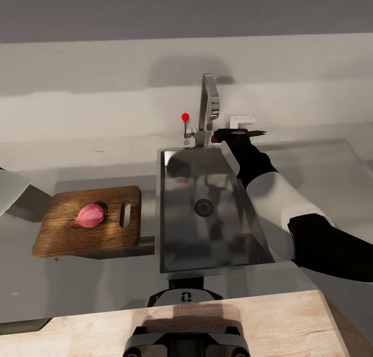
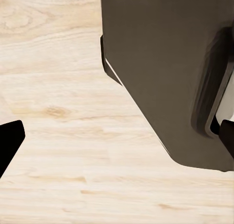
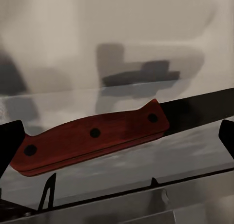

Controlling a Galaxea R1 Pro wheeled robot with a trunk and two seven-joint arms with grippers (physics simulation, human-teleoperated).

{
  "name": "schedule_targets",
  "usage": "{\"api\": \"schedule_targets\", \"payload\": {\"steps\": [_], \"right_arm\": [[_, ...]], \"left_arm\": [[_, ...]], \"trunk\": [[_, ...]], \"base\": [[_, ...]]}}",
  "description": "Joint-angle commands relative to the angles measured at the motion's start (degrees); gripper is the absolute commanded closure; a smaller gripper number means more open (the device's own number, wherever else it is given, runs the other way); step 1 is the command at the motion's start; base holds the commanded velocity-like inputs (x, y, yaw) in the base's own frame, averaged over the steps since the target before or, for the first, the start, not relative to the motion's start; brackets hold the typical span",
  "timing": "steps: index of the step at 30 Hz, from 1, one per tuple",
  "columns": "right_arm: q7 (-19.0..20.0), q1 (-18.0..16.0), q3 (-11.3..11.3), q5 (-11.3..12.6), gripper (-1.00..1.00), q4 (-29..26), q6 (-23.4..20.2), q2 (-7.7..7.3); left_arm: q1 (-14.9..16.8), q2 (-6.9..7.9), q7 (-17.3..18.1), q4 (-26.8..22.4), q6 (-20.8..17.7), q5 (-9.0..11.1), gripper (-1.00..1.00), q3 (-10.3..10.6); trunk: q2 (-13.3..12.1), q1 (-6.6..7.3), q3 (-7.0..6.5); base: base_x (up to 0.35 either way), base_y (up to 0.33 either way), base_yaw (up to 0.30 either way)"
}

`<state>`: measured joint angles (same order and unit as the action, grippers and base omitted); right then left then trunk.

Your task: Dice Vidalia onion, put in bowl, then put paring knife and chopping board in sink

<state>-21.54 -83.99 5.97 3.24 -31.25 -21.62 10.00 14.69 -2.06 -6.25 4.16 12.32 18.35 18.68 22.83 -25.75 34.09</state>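
The pinkish Vidalia onion lies on the dark wood chopping board, which rests on the countertop left of the steel sink. My right gripper reaches past the sink's back rim beside the faucet. There the paring knife lies flat on the counter. In the right wrist view its reddish handle sits between the spread fingers of the open right gripper, neither finger touching it. My left gripper hangs open over the floor, holding nothing. The bowl is out of view.
The basin holds nothing but its round drain. A red-tipped lever stands at the back wall. The whole board lies back from the counter's front edge. Light wood floor and my base lie below.
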Motion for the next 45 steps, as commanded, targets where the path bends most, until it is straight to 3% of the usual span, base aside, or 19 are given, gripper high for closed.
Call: {"api": "schedule_targets", "payload": {"steps": [1, 31, 45], "right_arm": [[-0.4, 0.0, 0.2, 0.3, -1.0, 0.0, -0.3, 0.0], [-0.4, 0.0, 0.1, 0.2, -1.0, 0.7, -0.3, 0.0], [-0.4, 0.0, 0.2, 0.2, -1.0, 0.8, -0.3, 0.0]], "left_arm": [[0.1, -0.05, -0.1, 0.2, 0.4, 0.4, -1.0, 0.5], [0.1, 0.3, -0.1, 0.3, 0.4, 0.4, -1.0, 0.5], [0.1, 0.31, -0.1, 0.2, 0.4, 0.4, -1.0, 0.5]], "trunk": [[0.1, -0.03, 0.07], [0.1, -0.03, 0.08], [0.1, -0.03, 0.97]], "base": [[0.0, 0.0, 0.0], [0.0, 0.026, 0.0], [0.0, 0.0, 0.0]]}}
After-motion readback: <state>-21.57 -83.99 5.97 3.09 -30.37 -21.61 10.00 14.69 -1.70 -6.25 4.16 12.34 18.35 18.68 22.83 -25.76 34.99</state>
